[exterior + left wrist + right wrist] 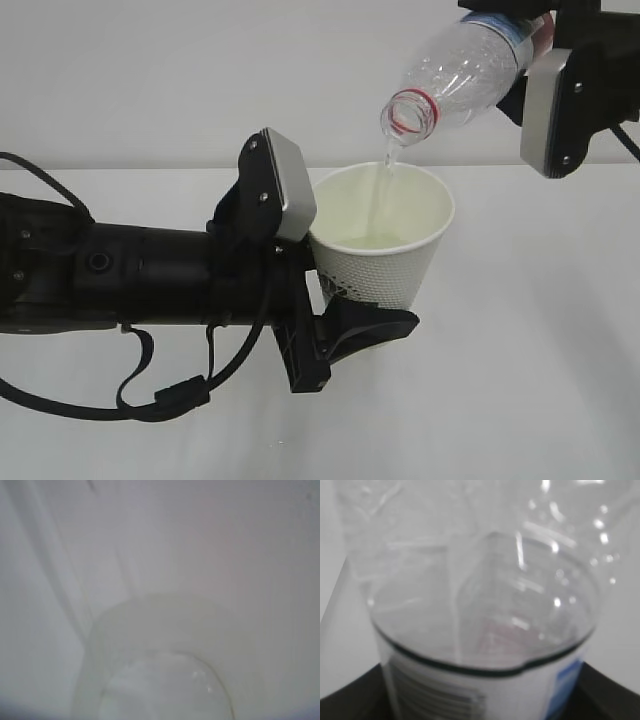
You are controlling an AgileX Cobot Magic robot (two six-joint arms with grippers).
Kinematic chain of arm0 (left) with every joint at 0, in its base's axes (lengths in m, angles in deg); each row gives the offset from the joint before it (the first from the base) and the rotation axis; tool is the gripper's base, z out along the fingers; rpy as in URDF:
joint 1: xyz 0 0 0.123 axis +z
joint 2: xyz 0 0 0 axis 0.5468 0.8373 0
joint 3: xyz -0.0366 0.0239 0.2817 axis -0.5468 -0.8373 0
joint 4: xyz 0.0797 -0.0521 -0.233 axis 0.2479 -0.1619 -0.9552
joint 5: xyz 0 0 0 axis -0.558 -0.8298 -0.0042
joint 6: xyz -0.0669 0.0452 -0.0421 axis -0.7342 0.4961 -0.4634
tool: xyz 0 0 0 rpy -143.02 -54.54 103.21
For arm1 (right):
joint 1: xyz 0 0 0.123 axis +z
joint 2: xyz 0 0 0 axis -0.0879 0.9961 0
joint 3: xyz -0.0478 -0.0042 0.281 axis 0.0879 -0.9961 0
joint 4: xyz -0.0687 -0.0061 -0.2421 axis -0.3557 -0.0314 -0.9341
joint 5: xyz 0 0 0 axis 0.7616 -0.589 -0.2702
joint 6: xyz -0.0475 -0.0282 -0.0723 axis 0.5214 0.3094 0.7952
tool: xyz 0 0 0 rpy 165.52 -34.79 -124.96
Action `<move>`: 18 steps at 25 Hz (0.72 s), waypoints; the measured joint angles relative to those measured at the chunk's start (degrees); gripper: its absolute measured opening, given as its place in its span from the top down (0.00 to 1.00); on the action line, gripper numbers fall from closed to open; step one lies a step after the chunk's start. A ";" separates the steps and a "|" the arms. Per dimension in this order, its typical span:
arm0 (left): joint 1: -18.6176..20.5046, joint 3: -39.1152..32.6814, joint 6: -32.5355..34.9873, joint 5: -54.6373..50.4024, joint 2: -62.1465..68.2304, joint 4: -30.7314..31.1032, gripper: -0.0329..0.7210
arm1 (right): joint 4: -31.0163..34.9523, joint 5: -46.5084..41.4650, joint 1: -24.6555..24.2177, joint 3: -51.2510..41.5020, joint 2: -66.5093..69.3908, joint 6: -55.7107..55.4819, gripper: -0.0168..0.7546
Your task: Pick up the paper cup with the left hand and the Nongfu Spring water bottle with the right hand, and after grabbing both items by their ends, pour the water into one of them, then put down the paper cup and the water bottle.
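Observation:
My left gripper (362, 302) is shut on the lower part of the white dimpled paper cup (385, 255) and holds it upright above the table. In the left wrist view the cup (165, 650) fills the frame as a pale blur. My right gripper (532, 35) is shut on the labelled end of the Nongfu Spring water bottle (465, 70), which is tilted mouth-down over the cup. A thin stream of water (382, 185) falls from the red-ringed mouth into the faintly yellowish pool (368, 240) inside. The right wrist view looks along the clear bottle (480, 590) and its label (470, 690).
The white table (520, 400) lies under both arms, with a plain pale wall behind it. Loose black cables (150, 400) hang below the left arm (120, 275), close to the table top.

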 joint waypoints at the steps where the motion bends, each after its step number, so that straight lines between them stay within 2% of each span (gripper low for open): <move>1: 0.00 0.00 0.00 0.00 0.00 0.00 0.26 | 0.00 0.00 0.00 0.00 0.00 0.00 0.31; 18: 0.00 0.00 0.00 0.00 0.00 0.09 0.26 | 0.00 0.00 0.00 0.00 0.00 0.13 0.31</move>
